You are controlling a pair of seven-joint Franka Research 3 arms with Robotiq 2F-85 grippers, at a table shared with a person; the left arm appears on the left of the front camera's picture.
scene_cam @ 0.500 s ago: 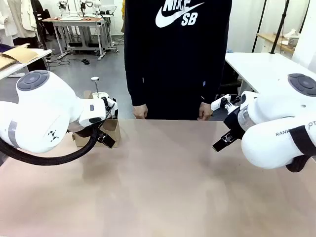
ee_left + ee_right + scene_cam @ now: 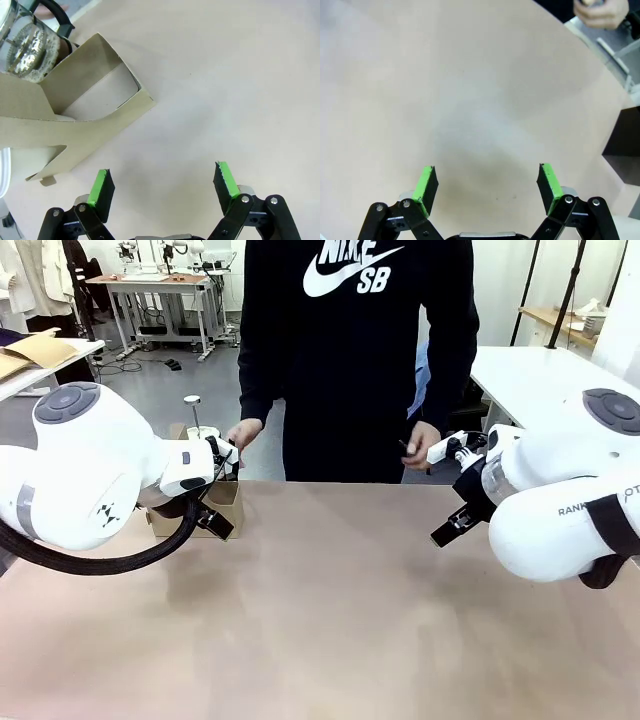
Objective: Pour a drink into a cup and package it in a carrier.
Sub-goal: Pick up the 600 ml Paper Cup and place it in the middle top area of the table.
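Barely started, seems like: no pouring yet, carafe (image 2: 25,45) beside carrier (image 2: 85,60), left gripper (image 2: 162,182) and right gripper (image 2: 487,182) wide, empty.

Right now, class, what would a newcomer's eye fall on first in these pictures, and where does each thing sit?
The person in a black top stands at the table's far edge, between the bulky white left arm and right arm. At the table's far left sits the brown cardboard carrier, with the glass carafe close beside it. The left gripper and the right gripper both hang open over bare table.
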